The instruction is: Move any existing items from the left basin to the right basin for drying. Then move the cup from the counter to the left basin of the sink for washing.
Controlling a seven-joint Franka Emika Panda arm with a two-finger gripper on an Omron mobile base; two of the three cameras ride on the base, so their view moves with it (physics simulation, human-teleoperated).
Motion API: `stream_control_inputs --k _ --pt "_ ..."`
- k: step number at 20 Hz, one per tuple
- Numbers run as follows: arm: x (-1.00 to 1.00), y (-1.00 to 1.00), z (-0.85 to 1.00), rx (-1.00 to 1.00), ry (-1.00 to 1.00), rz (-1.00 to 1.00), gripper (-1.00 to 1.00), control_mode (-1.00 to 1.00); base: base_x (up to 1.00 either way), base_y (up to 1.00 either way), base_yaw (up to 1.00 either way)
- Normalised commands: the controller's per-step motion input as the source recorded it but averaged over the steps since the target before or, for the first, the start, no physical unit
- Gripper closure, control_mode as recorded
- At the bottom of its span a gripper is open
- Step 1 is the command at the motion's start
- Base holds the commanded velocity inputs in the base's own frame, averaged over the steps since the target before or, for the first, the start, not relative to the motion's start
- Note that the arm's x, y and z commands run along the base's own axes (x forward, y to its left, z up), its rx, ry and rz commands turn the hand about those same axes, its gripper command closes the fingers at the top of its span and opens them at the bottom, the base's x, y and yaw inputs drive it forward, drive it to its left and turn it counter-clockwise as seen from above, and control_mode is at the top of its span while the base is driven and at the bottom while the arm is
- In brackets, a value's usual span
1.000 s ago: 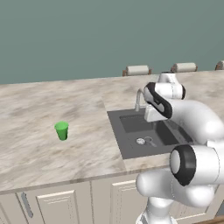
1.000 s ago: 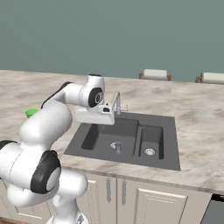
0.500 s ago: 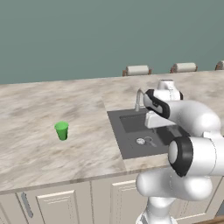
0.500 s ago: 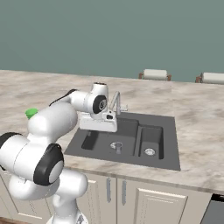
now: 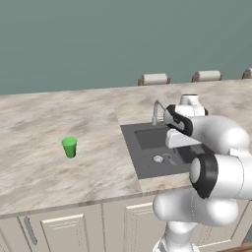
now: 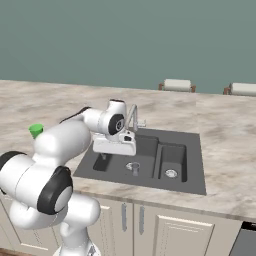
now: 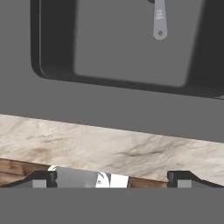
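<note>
One green cup (image 5: 70, 146) on the counter (image 5: 39, 172) — faucet (image 6: 132, 116) beside the arm.

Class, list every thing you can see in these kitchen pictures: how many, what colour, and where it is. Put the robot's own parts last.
cup: one, bright green, upright on the counter, left of the sink.
counter: one, beige-and-grey marbled, running across the scene.
sink: one, dark grey, two basins, set into the counter.
faucet: one, silvery, curved, at the sink's back edge.
small utensil: one, pale silvery, lying in the left basin.
right basin: one, narrower, dark grey, with a drain.
cabinet doors: cream, panelled, under the counter.
chair backs: pale, beyond the counter.
arm: one, white with dark joints.
claw: one, dark fingertips, open, above the sink's front edge.
</note>
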Motion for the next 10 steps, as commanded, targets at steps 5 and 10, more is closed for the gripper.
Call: stream_control_inputs --k 5,10 --pt "0.0 0.0 -0.2 0.0 0.0 0.0 -1.0 -1.0 0.0 0.0 0.0" --pt "0.02 -0.02 -0.2 0.0 0.0 0.0 -1.0 -1.0 0.0 0.0 0.0"
